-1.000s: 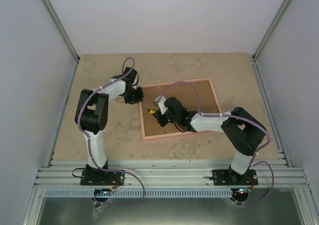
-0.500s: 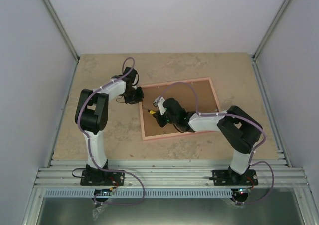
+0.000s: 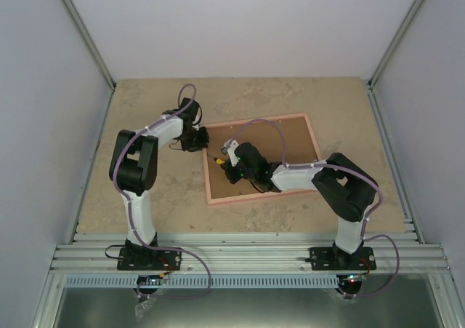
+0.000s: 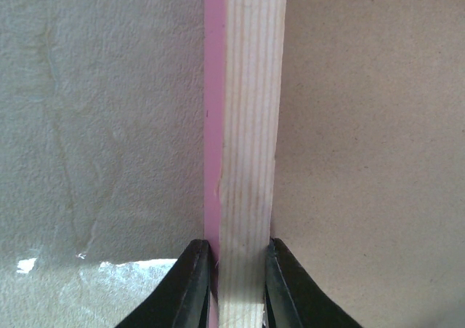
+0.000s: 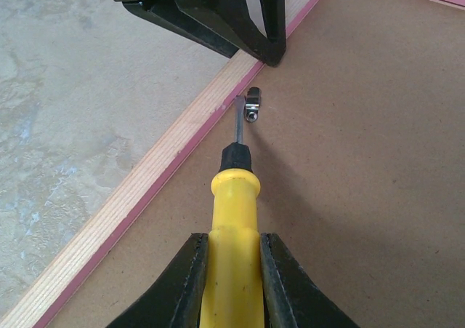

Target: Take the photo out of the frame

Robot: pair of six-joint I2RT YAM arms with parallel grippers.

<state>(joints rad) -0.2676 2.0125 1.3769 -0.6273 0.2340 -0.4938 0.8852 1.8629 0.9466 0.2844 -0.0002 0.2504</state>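
The pink frame (image 3: pixel 305 121) lies face down on the table, its brown backing board (image 3: pixel 287 142) up. The photo is hidden under the board. My left gripper (image 3: pixel 204 139) is shut on the frame's left rail (image 4: pixel 247 124), one finger (image 4: pixel 190 288) outside and one on the board side. My right gripper (image 3: pixel 231 168) is shut on a yellow-handled screwdriver (image 5: pixel 232 248). Its metal tip (image 5: pixel 239 117) rests beside a small metal retaining clip (image 5: pixel 253 104) near the rail, just in front of the left fingers (image 5: pixel 240 15).
The frame sits right of the table's middle on the beige stone-patterned tabletop (image 3: pixel 145 102). White walls enclose the back and sides. An aluminium rail (image 3: pixel 240 255) runs along the near edge by the arm bases.
My right arm has crept slightly left toward the frame's left rail with the screwdriver. The left arm and the frame have not moved.
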